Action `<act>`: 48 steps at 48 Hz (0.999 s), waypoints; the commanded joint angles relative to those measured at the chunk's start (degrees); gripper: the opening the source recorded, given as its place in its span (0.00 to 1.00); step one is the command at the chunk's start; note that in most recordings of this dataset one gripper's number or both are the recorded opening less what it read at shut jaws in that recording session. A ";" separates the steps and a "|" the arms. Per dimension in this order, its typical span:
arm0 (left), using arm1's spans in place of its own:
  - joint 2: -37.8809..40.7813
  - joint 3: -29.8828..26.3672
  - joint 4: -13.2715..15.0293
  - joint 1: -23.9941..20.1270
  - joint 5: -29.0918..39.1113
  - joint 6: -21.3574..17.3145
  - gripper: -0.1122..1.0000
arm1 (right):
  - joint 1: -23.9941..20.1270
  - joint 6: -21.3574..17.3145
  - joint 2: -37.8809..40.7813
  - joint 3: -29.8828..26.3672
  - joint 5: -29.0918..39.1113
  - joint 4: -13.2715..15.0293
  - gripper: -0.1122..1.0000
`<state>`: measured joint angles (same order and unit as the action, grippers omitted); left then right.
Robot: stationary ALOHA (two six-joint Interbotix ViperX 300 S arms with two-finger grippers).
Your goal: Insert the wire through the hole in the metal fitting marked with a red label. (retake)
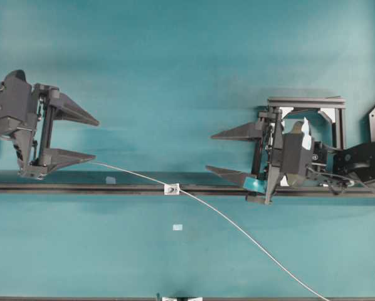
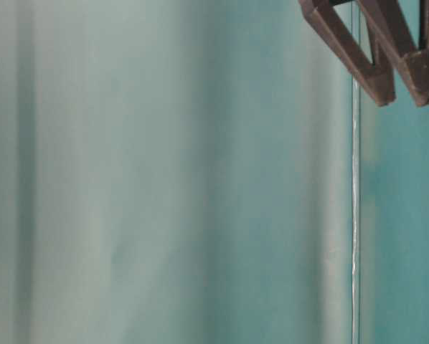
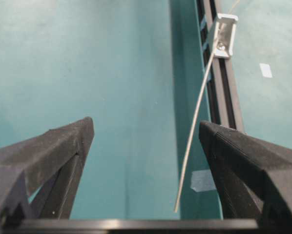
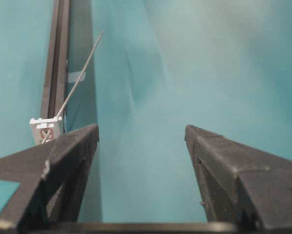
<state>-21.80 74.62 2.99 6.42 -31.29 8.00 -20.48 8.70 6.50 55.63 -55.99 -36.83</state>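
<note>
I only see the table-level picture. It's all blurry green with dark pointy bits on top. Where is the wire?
Observer: In the overhead view the long, thin pale grey wire curves from beside the left hand down to the bottom right.
Operator: Is it in the metal thing?
Observer: It looks threaded through the tiny silver square metal fitting on the long black rail.
Operator: Is a hand holding it?
Observer: No. The left hand and the right hand are both open and empty.
Operator: Is there red on it?
Observer: Yes, the right wrist view shows a red mark on the fitting.
</note>
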 commanded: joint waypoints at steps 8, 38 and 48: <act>-0.53 -0.70 -0.09 -0.62 -0.26 -0.18 0.82 | 0.26 0.00 -1.49 -0.26 -0.26 0.18 0.81; -0.44 -1.93 -0.09 -0.18 -0.26 0.00 0.81 | 0.26 -0.35 -1.49 -2.02 3.87 0.18 0.81; -0.09 -2.02 -0.09 1.14 -0.26 0.18 0.81 | 0.26 -0.35 -1.49 -2.11 4.13 0.18 0.81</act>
<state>-21.71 73.48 2.99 6.94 -31.29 8.00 -20.30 8.53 6.50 54.32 -51.68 -36.83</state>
